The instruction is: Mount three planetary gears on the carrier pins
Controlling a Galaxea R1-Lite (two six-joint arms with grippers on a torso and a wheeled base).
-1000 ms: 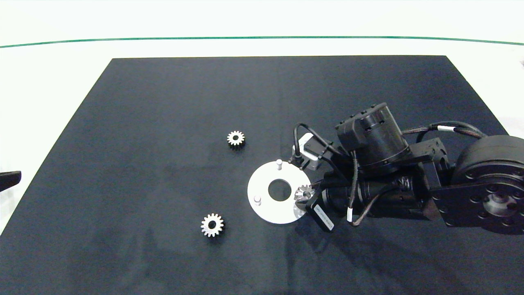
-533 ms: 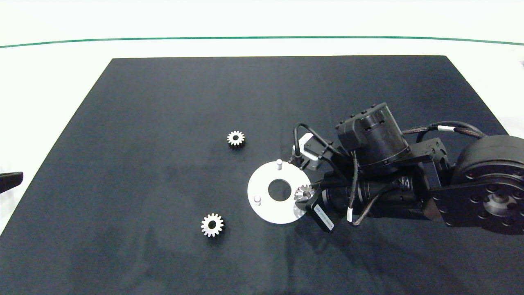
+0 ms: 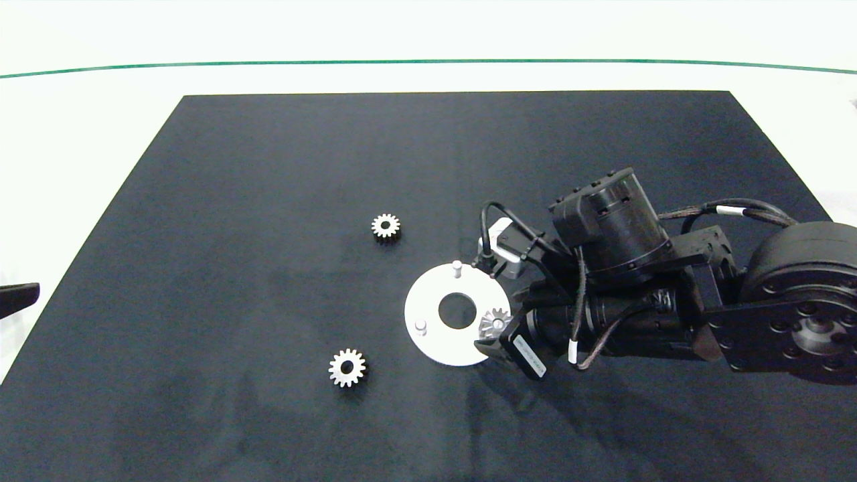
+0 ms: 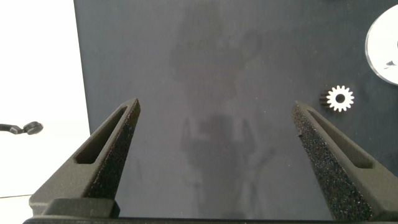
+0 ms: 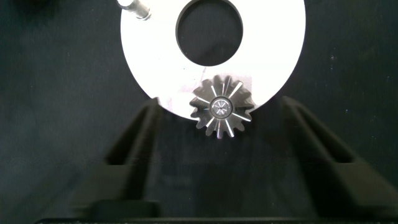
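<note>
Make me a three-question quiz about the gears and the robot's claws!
1. Where is the gear nearest the right claw?
A. on the white disc
B. on the bare black mat
C. off the table

2. How many gears lie on the mat, off the disc?
A. one
B. two
C. three

3. How is the right claw?
A. shut on a gear
B. open
C. out of sight

Answers:
1 A: the gear sits on the disc's edge.
2 B: one gear and another lie on the mat.
3 B: its fingers stand apart on either side of the gear.

The left claw waits open over bare mat.
</note>
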